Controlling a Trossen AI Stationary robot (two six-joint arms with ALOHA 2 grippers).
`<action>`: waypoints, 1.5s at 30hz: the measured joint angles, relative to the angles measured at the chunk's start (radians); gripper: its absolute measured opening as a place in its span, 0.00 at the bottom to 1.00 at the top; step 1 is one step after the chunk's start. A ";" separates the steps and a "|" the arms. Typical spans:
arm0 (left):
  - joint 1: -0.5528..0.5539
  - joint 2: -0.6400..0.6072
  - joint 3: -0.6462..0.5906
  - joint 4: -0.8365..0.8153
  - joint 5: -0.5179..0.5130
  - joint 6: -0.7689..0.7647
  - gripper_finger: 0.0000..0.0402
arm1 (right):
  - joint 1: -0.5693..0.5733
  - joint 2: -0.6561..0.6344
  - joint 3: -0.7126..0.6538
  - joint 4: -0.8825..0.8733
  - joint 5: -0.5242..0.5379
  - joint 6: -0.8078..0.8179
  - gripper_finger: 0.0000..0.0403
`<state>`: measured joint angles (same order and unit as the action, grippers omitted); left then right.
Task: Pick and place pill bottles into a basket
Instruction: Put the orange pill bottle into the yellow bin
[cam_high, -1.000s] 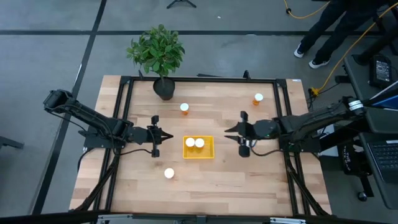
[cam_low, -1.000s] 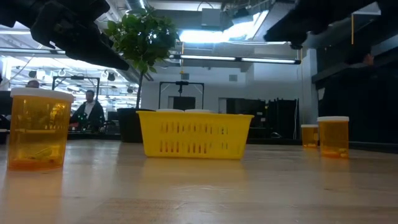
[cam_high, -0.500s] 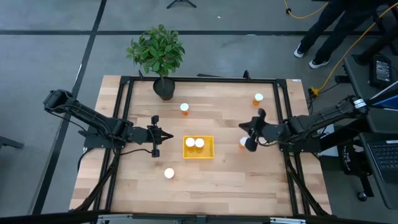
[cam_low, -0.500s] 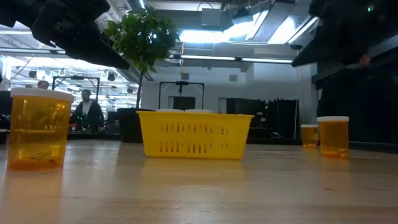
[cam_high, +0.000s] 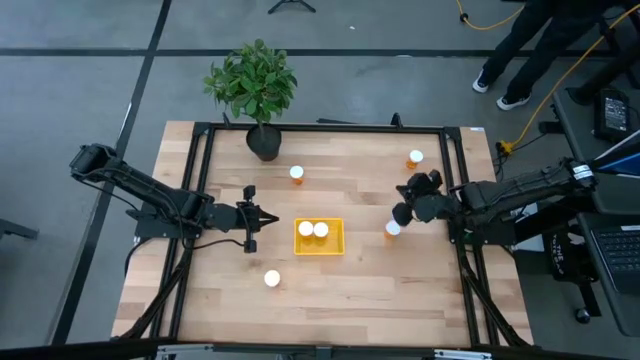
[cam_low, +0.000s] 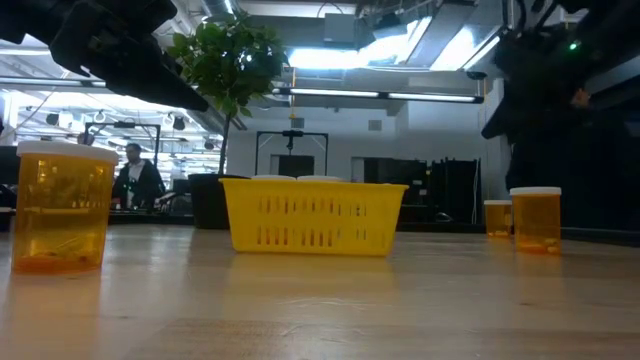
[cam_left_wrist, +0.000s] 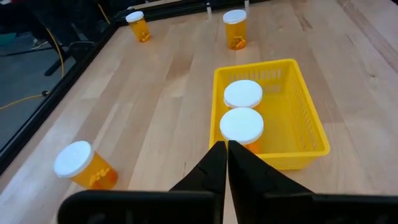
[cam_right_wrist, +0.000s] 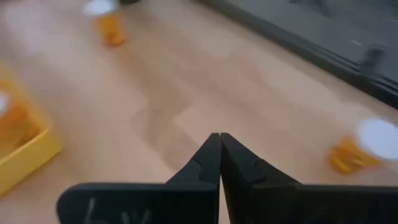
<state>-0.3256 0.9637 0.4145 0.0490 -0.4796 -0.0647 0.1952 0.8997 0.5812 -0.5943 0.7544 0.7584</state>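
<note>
The yellow basket (cam_high: 319, 243) sits mid-table with two white-capped orange pill bottles (cam_left_wrist: 242, 109) standing inside. More bottles stand on the wood: one near the plant (cam_high: 297, 173), one at the far right (cam_high: 415, 157), one right of the basket (cam_high: 392, 229), one at the near side (cam_high: 271, 279). My left gripper (cam_left_wrist: 224, 148) is shut and empty, just left of the basket, pointing at it. My right gripper (cam_right_wrist: 219, 138) is shut and empty, above the table right of the basket (cam_high: 406, 190), pointing toward the far left.
A dark pot with a green plant (cam_high: 262, 140) stands at the table's far edge. A black frame (cam_high: 320, 127) runs around the tabletop. A person's legs (cam_high: 515, 50) show on the floor beyond the far right corner. Bare wood lies between the basket and the near edge.
My right gripper has drawn back from beside the basket toward the table's right and far edges and has turned from pointing left to pointing far-left. The bottle right of the basket, which lay under it, stands uncovered in the same place. My left arm has kept still.
</note>
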 joint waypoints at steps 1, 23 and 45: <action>0.000 0.000 0.000 0.000 -0.004 0.000 0.03 | -0.016 0.000 0.000 -0.014 0.019 0.028 0.02; 0.000 0.000 0.000 0.000 -0.059 0.061 0.04 | -0.323 0.114 0.034 -0.188 -0.079 0.179 0.00; 0.000 0.000 0.000 0.000 -0.058 0.061 0.05 | -0.402 0.140 0.037 -0.165 -0.096 0.127 0.65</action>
<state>-0.3256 0.9638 0.4145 0.0490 -0.5381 -0.0040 -0.2064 1.0393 0.6182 -0.7589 0.6582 0.8852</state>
